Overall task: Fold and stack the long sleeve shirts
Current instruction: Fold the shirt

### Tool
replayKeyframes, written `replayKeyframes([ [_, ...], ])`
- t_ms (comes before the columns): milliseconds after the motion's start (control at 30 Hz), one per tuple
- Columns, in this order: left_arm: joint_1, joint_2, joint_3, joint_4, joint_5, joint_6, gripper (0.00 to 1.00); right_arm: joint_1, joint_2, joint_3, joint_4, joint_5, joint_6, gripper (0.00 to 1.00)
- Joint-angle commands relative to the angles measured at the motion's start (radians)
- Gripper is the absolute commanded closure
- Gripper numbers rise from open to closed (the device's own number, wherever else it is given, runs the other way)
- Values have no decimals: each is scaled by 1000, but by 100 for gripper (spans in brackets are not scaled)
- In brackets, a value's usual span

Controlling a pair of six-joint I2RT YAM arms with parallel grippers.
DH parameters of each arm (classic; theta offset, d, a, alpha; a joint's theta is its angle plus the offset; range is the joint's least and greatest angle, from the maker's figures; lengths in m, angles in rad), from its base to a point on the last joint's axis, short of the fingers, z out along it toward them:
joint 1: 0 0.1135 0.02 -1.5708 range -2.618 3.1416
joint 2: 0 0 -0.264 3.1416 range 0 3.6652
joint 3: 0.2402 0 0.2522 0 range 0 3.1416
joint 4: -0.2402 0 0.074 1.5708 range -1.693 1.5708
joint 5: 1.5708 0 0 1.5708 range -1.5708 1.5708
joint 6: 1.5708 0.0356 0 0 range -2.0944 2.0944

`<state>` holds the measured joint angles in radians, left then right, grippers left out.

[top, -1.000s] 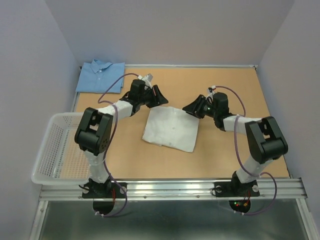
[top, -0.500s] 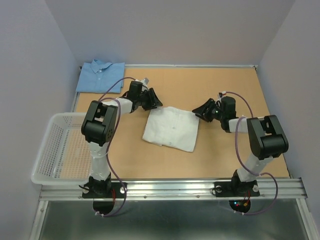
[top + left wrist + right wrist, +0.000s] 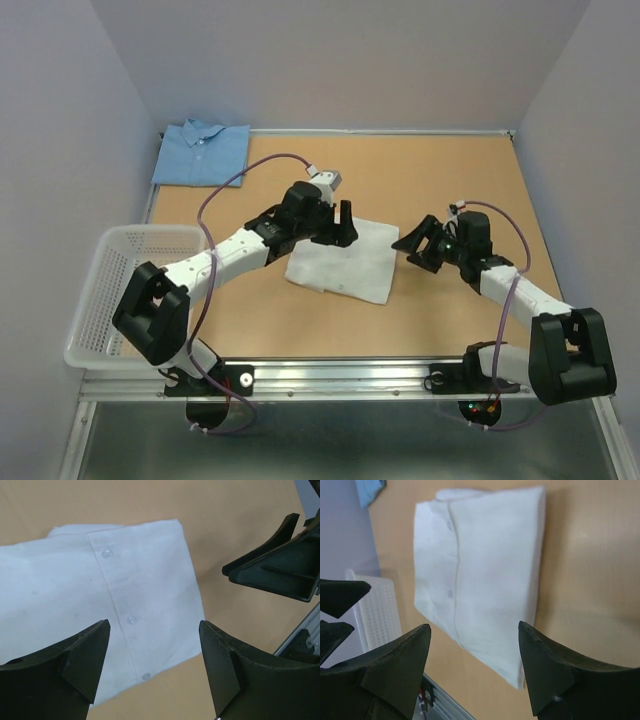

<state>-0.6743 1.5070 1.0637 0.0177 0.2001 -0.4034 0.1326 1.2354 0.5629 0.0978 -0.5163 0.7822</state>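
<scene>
Nearest the arm bases, a white mesh basket (image 3: pixel 100 300) sits at the near left of the table (image 3: pixel 450 170). Past it, in the middle of the table, the white shirt (image 3: pixel 345 262) lies folded into a flat rectangle, button strip facing up.

The left end effector (image 3: pixel 335 222) is over the shirt's far edge, near its middle. The right end effector (image 3: pixel 418 245) is just beside the shirt's right edge. From above, the gap between either pair of jaws is hard to judge.

The wrist views settle it. The left wrist camera shows its jaws spread wide with nothing between them, three buttons of the shirt below, and the other end effector's dark fingers off to the right. The right wrist camera shows its own jaws just as wide and empty over the shirt's fold, with the basket's mesh and the left end effector's tips at the left edge.

Farthest off, the blue shirt (image 3: pixel 203 152) lies folded, collar outward, in the far left corner, well apart from the white one. The right wrist view catches only a sliver of it.
</scene>
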Motion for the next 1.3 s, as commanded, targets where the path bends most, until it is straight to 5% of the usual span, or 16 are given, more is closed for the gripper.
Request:
replayKeyframes([
  [0, -34, -10, -31, -107, -185, 63, 16, 5, -46, -78, -179, -1, 23, 24],
  [200, -85, 105, 21, -143, -246, 51, 25, 22, -8, -132, -178, -11, 22, 23],
  [700, -91, 239, 47, -162, -260, 34, 28, 190, 150, -161, 13, 108, 143, 31],
  [933, -91, 228, 39, -162, -268, 41, 28, 196, 162, -190, 23, 171, 140, 51],
  [1133, -110, 138, 10, -130, -284, 112, 28, 196, 59, -184, 10, 142, 153, 88],
  [1267, -156, 46, -56, -47, -327, 234, 27, 196, 38, -144, -27, 127, 172, 97],
])
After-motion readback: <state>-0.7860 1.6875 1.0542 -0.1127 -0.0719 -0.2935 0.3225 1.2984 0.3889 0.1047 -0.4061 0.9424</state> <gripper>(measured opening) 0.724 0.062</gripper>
